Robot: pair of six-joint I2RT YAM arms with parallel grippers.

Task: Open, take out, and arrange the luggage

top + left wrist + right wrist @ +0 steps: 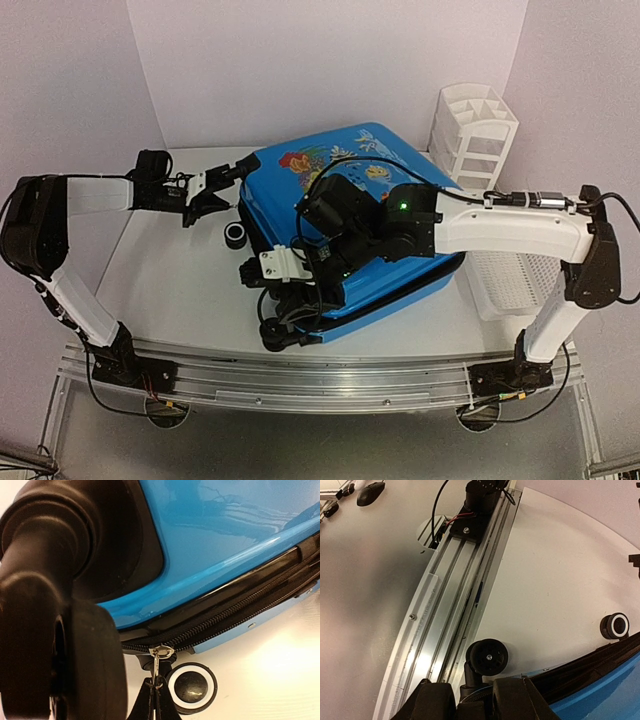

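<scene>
While the zip [225, 612] looks shut, walls [300, 60]: pale, close at 9, 12, 3 o'clock.
table [170, 290]: white, glossy; sliding likely.
luggage [340, 240]: centre, flat, closed.
right gripper [474, 695]: astride 7 o'clock wheel [487, 657]; clamp unclear.
left gripper [157, 690]: pinching pull [160, 652] at 10 o'clock.
pull: tow along zip, not outward.

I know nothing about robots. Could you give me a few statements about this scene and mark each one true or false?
1. The suitcase lies on the table with its lid down. True.
2. The left gripper pinches the zipper pull. True.
3. The basket sits on top of the suitcase. False: it stands on the table, to the right of the suitcase.
4. The organizer stands at the near left corner. False: it is at the far right corner.
5. The right arm reaches across the suitcase. True.
</scene>
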